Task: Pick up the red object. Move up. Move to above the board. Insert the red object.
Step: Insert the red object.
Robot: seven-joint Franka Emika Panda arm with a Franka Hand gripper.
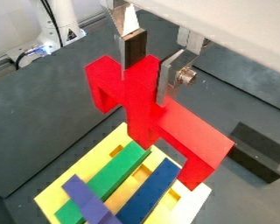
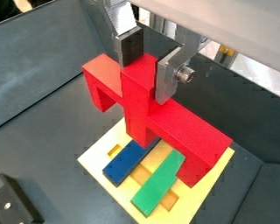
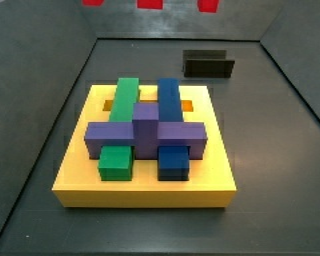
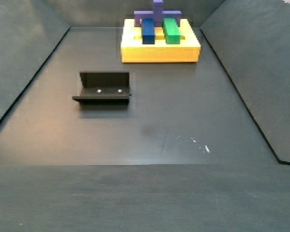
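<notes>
In both wrist views my gripper [image 1: 152,63] [image 2: 149,63] is shut on the central stem of the red object [image 1: 184,131] [image 2: 178,131], a bright red bar with two short legs. It hangs in the air above the board [image 1: 90,162] [image 2: 101,153], apart from it. The board is a thick yellow slab fitted with green, blue and purple blocks, seen whole in both side views [image 3: 149,185] [image 4: 159,53]. In a side view only the red object's lower tips [image 3: 149,4] show at the top edge. The gripper is out of view in both side views.
The dark fixture [image 3: 210,65] [image 4: 102,88] stands on the grey floor apart from the board, and also shows in both wrist views [image 1: 257,150] [image 2: 14,203]. Grey walls enclose the floor [image 4: 148,136].
</notes>
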